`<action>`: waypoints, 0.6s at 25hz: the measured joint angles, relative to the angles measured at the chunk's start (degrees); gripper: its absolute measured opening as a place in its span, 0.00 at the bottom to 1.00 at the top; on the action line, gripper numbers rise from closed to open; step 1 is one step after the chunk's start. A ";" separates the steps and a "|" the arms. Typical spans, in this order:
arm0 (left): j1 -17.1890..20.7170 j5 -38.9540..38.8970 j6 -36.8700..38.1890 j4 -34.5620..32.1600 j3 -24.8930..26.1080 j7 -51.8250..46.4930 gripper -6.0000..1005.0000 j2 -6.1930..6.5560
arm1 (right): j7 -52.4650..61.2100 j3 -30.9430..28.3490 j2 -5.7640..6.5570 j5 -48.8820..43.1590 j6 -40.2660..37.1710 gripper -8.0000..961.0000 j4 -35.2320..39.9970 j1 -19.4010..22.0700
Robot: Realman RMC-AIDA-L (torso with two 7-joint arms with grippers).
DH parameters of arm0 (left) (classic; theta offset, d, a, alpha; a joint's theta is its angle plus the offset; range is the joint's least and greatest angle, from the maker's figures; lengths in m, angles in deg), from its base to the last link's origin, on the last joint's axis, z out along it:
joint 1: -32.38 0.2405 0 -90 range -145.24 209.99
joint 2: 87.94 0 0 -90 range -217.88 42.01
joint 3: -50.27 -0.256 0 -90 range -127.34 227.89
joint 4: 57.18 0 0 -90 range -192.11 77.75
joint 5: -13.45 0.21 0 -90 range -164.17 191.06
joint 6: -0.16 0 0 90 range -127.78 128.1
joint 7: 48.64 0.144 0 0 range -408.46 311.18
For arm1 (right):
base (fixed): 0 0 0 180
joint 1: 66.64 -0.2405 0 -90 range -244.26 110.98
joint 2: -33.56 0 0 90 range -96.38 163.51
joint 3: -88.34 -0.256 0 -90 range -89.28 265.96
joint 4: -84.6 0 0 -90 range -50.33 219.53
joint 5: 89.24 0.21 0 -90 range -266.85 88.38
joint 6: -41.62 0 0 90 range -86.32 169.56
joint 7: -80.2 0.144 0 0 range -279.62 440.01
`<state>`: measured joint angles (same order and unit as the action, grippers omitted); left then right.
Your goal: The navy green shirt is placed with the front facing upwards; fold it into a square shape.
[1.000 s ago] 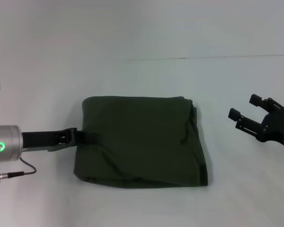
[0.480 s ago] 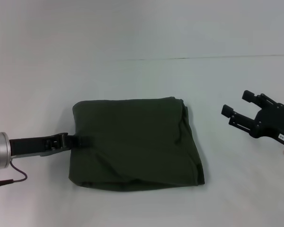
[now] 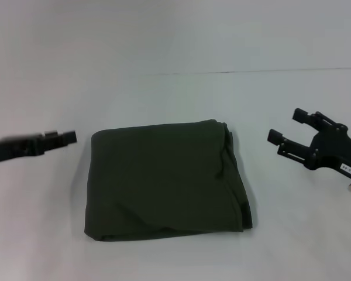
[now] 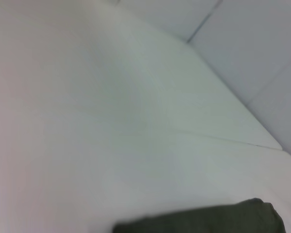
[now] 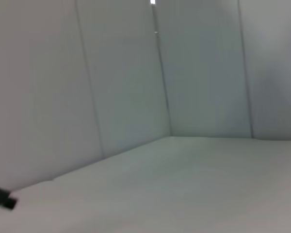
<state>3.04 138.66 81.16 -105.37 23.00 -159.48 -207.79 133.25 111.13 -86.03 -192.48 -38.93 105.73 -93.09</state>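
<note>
The black left gripper [image 3: 67, 137] is now clear of the dark olive-green folded cotton shirt [image 3: 167, 180], pulled back to the left of its left edge where a second ago its tip lay on the fabric. The shirt itself sits slightly further left and nearer than a second ago, with its left edge lying flat and released. The black right gripper [image 3: 285, 130], jaws spread, is a little further left and farther away than before, closer to the shirt's right edge but apart from it.

The folded navy green shirt [image 3: 167, 178] lies on the table [image 3: 175, 35], between left gripper [image 3: 64, 137] and right gripper [image 3: 286, 132].
</note>
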 joint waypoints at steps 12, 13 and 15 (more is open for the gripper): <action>-3.67 -1.12 23.06 1.30 1.06 21.93 0.79 1.82 | 2.20 23.00 -0.02 -0.19 -7.63 0.96 4.16 -0.82; -2.94 -1.17 26.94 1.76 1.99 25.17 0.84 1.84 | 3.10 25.49 -0.09 -0.21 -7.75 0.96 4.54 -0.78; -2.27 -1.17 29.15 2.13 2.62 27.19 0.88 1.84 | 3.95 28.77 -0.20 -0.21 -8.38 0.96 4.67 -0.84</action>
<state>0.77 137.49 110.32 -103.24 25.62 -132.30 -205.95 137.20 139.89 -86.23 -192.68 -47.31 110.40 -93.93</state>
